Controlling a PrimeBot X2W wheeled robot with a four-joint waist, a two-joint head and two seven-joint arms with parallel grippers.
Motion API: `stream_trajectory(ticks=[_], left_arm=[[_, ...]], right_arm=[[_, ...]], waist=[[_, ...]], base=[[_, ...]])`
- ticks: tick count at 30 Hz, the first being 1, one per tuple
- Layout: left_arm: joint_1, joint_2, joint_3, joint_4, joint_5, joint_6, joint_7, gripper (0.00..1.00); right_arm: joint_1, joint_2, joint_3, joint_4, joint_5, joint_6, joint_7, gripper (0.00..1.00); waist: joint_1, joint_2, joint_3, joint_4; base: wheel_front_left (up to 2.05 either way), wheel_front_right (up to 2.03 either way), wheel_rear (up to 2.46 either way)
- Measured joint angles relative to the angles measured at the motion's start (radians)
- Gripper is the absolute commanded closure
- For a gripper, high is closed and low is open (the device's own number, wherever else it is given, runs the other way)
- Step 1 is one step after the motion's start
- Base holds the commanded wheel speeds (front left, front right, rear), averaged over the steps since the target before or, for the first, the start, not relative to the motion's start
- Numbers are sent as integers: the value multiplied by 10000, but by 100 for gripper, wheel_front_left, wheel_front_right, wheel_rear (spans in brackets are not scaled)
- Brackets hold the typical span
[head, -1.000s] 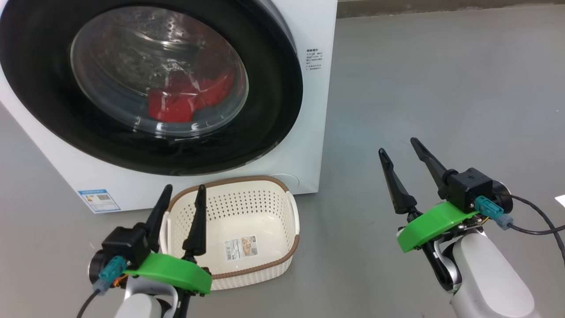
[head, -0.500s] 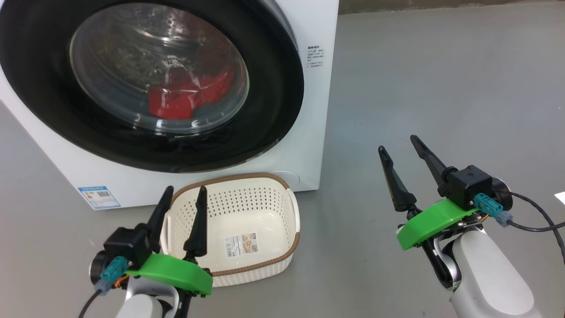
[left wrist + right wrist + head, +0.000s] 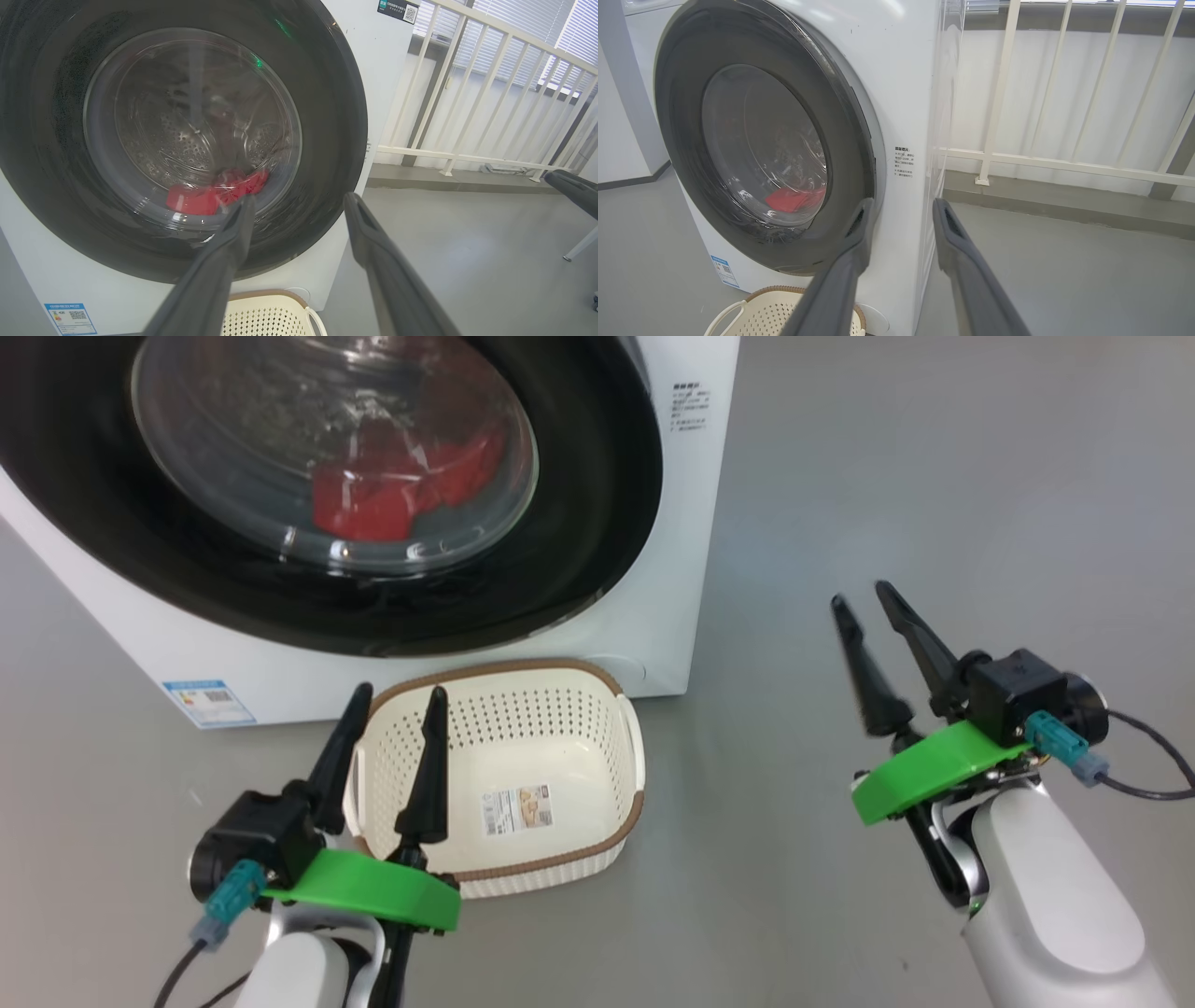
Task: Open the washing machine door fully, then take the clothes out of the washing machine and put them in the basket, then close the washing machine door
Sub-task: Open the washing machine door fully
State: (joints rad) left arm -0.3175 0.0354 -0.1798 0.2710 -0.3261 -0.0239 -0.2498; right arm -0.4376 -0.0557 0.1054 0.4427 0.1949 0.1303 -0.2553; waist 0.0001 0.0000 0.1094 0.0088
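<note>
The washing machine (image 3: 695, 541) stands at the upper left, its door (image 3: 607, 523) lying shut against the white front. Red clothes (image 3: 401, 495) show through the glass, low in the drum. On the floor just before the machine sits the basket (image 3: 560, 674), with nothing inside but its paper label. My left gripper (image 3: 400, 693) hovers open over the basket's left rim, pointing at the door (image 3: 327, 140) and the clothes (image 3: 210, 198). My right gripper (image 3: 860, 595) is out over the floor to the right of the machine, its fingers partly closed but apart and holding nothing. It (image 3: 903, 203) points at the door's right edge (image 3: 859, 154).
Grey floor stretches to the right of the machine. Behind it runs a white railing (image 3: 999, 98) along the wall. A blue label (image 3: 209, 702) marks the machine's lower left corner. A black cable (image 3: 1144, 784) trails from my right wrist.
The head camera has shifted, so the machine sits higher in view. My right gripper's fingers have drawn closer together and the arm has moved slightly. The left gripper stays open.
</note>
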Motion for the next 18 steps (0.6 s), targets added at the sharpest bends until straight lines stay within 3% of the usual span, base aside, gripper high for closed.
stream_trajectory(ticks=[10,18], left_arm=[[-183,2,-192,-1116,-10,211,-42,0],[-386,2,-380,-1778,-10,288,-42,0]], right_arm=[[-701,-10,-339,-374,-196,0,-2,100],[-1687,-21,-704,-257,598,0,-2,100]], waist=[[0,0,823,273],[0,0,1593,530]], base=[[0,0,0],[0,0,0]])
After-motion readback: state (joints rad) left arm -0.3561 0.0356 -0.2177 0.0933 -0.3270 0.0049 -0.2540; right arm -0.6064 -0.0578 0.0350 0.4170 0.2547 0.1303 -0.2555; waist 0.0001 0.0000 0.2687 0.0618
